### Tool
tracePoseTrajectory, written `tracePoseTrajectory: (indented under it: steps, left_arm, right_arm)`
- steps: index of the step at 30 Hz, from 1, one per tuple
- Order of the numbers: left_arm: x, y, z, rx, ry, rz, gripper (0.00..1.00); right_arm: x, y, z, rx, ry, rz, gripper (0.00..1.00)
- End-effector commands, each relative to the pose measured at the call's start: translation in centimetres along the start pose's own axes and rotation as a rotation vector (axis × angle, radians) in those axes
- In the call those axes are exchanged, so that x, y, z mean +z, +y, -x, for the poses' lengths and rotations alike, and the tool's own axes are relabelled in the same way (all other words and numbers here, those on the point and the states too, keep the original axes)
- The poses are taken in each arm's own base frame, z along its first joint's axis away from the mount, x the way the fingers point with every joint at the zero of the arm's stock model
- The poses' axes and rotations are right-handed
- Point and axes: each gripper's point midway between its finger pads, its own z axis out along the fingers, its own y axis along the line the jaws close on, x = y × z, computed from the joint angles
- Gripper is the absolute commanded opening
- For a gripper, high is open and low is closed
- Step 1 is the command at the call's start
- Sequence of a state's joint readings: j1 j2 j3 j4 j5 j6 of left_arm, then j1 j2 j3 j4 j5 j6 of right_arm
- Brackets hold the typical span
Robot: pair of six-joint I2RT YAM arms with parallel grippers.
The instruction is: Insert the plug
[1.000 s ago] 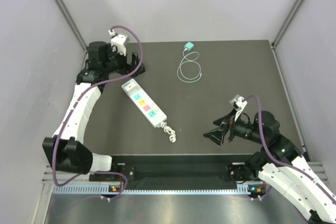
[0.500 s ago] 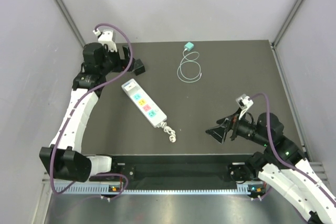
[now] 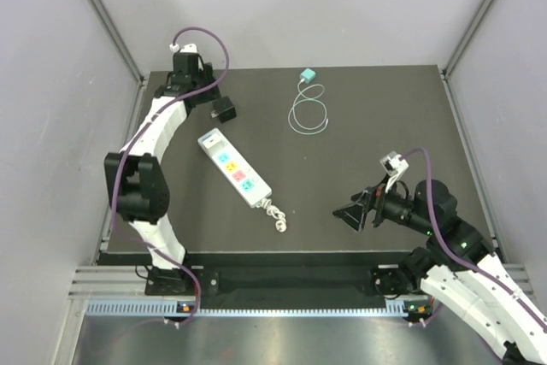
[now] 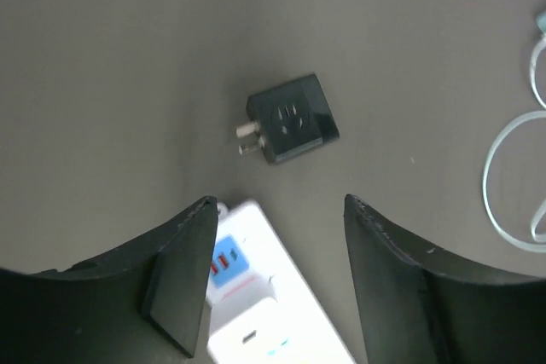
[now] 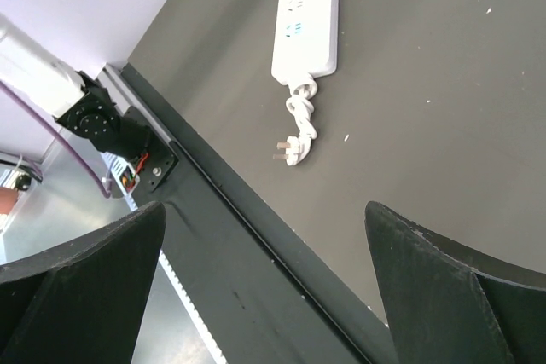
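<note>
The step in hand looks like the approach to the pick. The left gripper (image 4: 277, 202) hovers released, jaws apart and empty, over the far left of the table (image 3: 367, 126), and the black plug (image 4: 290, 130) lies just ahead of it, flat on the table, touching neither finger. Its prongs (image 4: 246, 138) point sideways, level with the table. The strip (image 3: 233, 167) lies just nearer than the plug, running diagonally towards the near edge, with its sockets facing up. The next move probably calls for lowering the jaws to either side of the plug body and closing on it away from the prongs. The plug must then be turned prongs-down and lined up over a socket, and since the strip lies loose it may shift under the push. The right gripper (image 3: 355, 215) hangs well apart at the near right, also released and holding nothing, and it could steady the strip. By count there are one black plug, one strip with its knotted lead (image 5: 294, 147) ending in its own plug, one teal charger (image 3: 308, 76) with one looped cable (image 3: 308, 115), and two grippers.
</note>
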State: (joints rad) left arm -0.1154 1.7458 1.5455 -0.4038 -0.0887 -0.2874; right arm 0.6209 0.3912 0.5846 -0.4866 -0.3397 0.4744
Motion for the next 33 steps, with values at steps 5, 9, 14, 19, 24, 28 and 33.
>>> tracePoseTrajectory:
  steps: [5,9,14,19,24,28,33]
  left_arm:
    - [4.5,-2.0,1.6,-0.093,-0.053,0.106,0.59]
    - [6.9,-2.3,0.8,-0.112,-0.053,0.196,0.63]
    - [8.8,-2.1,-0.7,-0.142,-0.01,0.249,0.77]
    - [10.6,-2.1,-1.5,-0.118,0.001,0.272,0.77]
    - [11.4,-1.0,-2.2,-0.076,0.02,0.329,0.76]
    - [12.4,-1.1,-3.3,-0.09,0.042,0.316,0.74]
    - [13.7,-1.4,-5.3,-0.092,0.089,0.296,0.71]
  right_arm:
    - [0.2,1.8,2.4,-0.055,-0.045,0.063,1.0]
    - [0.4,1.9,2.7,-0.079,-0.041,0.062,1.0]
    - [0.4,2.0,3.2,-0.101,-0.052,0.064,1.0]
    - [0.3,1.8,3.4,-0.106,-0.065,0.053,1.0]
    - [-0.3,1.9,3.8,-0.121,-0.073,0.04,1.0]
    - [-0.9,2.0,4.4,-0.14,-0.084,0.024,1.0]
    - [-1.5,2.5,5.2,-0.133,-0.101,0.02,1.0]
